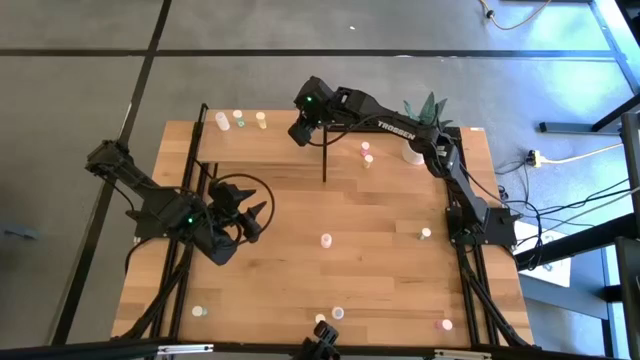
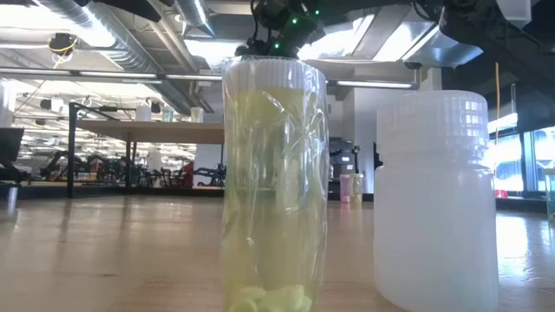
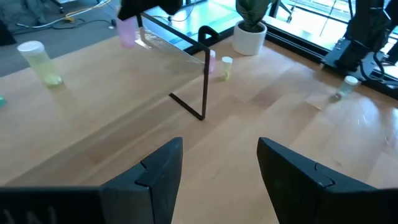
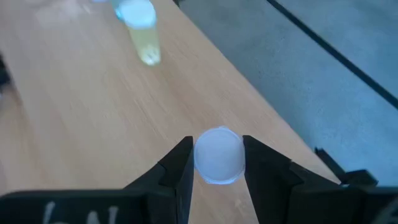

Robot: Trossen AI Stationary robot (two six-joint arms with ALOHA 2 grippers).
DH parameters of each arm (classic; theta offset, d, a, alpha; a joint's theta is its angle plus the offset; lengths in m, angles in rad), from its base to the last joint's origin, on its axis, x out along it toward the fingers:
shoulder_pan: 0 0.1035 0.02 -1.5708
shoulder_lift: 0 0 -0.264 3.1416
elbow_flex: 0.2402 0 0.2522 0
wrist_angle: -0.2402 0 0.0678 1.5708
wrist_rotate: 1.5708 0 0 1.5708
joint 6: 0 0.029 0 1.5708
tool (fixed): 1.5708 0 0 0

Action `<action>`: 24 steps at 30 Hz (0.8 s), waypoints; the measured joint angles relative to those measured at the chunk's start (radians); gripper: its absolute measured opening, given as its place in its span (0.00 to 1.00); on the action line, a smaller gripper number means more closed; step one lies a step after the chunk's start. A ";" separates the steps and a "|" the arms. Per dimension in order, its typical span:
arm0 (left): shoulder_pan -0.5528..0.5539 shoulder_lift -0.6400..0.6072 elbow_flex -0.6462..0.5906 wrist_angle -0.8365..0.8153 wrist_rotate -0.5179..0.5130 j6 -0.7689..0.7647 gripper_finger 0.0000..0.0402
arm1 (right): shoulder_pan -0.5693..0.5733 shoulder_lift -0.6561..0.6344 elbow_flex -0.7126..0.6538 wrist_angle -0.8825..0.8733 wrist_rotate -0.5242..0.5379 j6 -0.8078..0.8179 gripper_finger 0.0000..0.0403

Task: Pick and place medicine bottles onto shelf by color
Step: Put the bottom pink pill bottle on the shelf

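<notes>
White-topped bottle (image 4: 218, 155), one item, pinched between the fingers of the right gripper (image 1: 300, 131) over the shelf (image 1: 290, 135) at the table's far edge. We log this as the placing step, bottle not yet let go. Nearby on that shelf: three bottles (image 1: 240, 120) in a row, one yellowish. Left gripper (image 1: 250, 212) waits near the table's left side, fingers spread, holding nothing. Other bottles lie scattered across the table. Next move, in our judgement: keep the bottle upright at its own spot on the shelf, then part the fingers.
</notes>
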 joint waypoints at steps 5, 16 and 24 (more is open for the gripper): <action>0.000 0.000 0.000 0.000 0.001 0.000 0.50 | -0.006 0.009 -0.001 0.003 0.000 -0.002 0.31; -0.001 0.000 0.000 0.000 0.002 0.001 0.50 | -0.008 0.027 0.000 0.005 0.014 -0.021 0.31; -0.001 0.000 0.000 0.000 0.003 0.002 0.50 | -0.008 0.028 0.000 0.005 0.014 -0.025 0.37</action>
